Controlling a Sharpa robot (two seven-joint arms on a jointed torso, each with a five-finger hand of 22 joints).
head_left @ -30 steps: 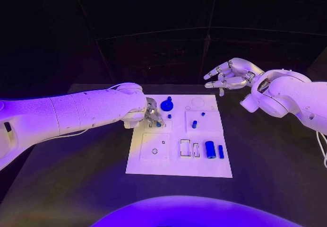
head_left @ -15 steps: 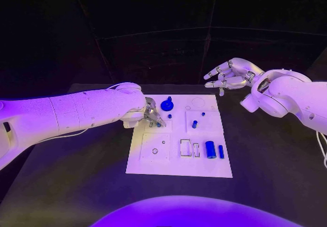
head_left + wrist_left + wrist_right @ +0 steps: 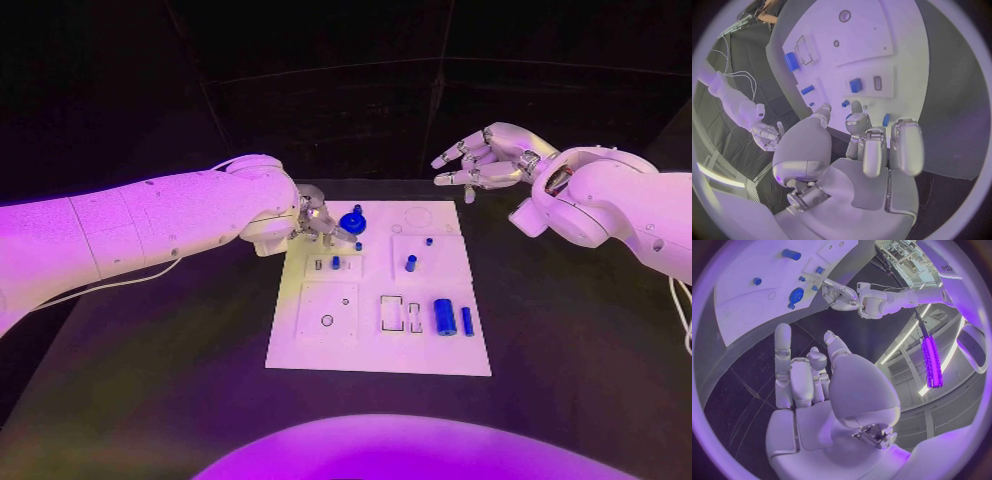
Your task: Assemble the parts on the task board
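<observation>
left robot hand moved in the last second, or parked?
Yes. Judged against the task board, the left robot hand has shifted toward the board's far edge, off the small blue part it was over and up beside the round blue part.

Head overhead, wrists close (probably), sharing task board (image 3: 378,300).

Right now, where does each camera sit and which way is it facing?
Head view: on the robot's head, looking down at the task board; both arms show.
Left wrist view: behind the left hand, facing the board.
Right wrist view: behind the right hand, facing the board's far end.
Shared: both wrist views show the round blue part.
</observation>
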